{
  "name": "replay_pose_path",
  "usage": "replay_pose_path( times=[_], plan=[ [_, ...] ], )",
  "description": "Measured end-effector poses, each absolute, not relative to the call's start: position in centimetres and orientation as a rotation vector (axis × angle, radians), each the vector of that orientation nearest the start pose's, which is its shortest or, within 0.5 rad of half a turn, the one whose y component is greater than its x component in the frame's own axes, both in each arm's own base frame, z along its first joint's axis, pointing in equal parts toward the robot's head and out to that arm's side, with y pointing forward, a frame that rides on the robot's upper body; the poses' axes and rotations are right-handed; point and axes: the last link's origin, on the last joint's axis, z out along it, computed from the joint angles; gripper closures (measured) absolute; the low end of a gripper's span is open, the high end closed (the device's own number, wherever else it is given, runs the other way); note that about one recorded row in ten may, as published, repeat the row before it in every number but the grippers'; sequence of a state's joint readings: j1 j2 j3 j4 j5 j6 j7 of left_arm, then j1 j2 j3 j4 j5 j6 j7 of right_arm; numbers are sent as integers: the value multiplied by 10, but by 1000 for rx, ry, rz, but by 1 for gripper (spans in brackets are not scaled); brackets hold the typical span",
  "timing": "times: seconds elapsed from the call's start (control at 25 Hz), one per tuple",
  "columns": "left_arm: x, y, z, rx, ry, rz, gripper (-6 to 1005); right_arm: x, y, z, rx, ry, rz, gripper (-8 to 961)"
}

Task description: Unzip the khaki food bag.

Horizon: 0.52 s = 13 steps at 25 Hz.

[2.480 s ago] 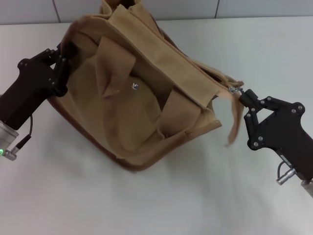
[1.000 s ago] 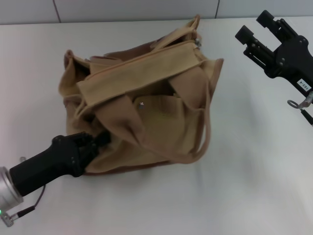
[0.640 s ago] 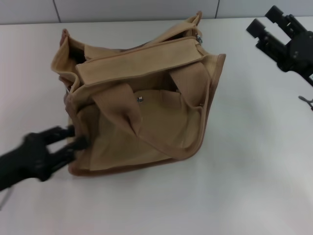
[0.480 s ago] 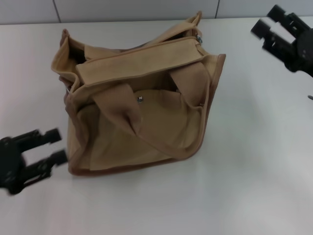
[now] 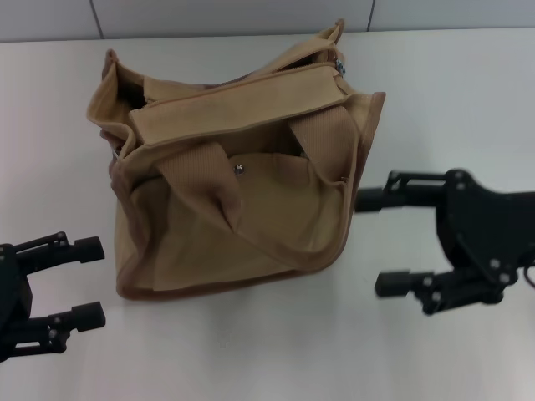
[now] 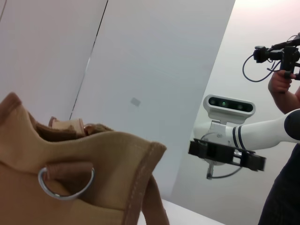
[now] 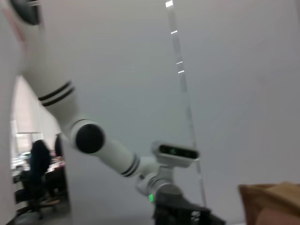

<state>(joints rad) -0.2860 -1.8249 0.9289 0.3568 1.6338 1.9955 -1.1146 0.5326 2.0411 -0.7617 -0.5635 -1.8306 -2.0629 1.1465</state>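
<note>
Both your claws hung spread and apart from the bag; left gripper (image 5: pixel 84 282) sat nearest, low on the white table (image 5: pixel 276 351); right gripper (image 5: pixel 378 242) just beside the khaki food bag (image 5: pixel 234 175), which stood mid-table; zipper pull (image 5: pixel 339 67) at its far end.

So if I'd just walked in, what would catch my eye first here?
Most likely the khaki food bag, a tan canvas tote standing mid-table with its handles flopped over the front. Next, the two black claws on either side of it: the left claw near the bag's lower left corner and the right claw by its right side, both open and touching nothing.
</note>
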Motion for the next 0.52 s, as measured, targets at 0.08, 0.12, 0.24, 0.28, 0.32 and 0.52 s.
replay_pose_path(
  times=[0.08, 0.12, 0.24, 0.28, 0.32, 0.52],
  plan=[
    [-319, 215, 65, -2786, -583, -1130, 197, 218, 271, 14, -2998, 117, 1282, 161],
    [-319, 215, 65, -2785, -582, -1131, 185, 218, 271, 13, -2998, 117, 1282, 161],
    [-317, 219, 65, -2787, -572, -1136, 173, 218, 271, 11, -2996, 127, 1278, 161],
    [-317, 219, 65, -2787, -572, -1136, 173, 218, 271, 11, -2996, 127, 1278, 161],
    [-316, 219, 65, -2788, -572, -1137, 173, 219, 270, 10, -2996, 131, 1278, 161],
    [-315, 221, 64, -2790, -573, -1141, 173, 219, 270, 10, -2997, 137, 1279, 161]
  ],
)
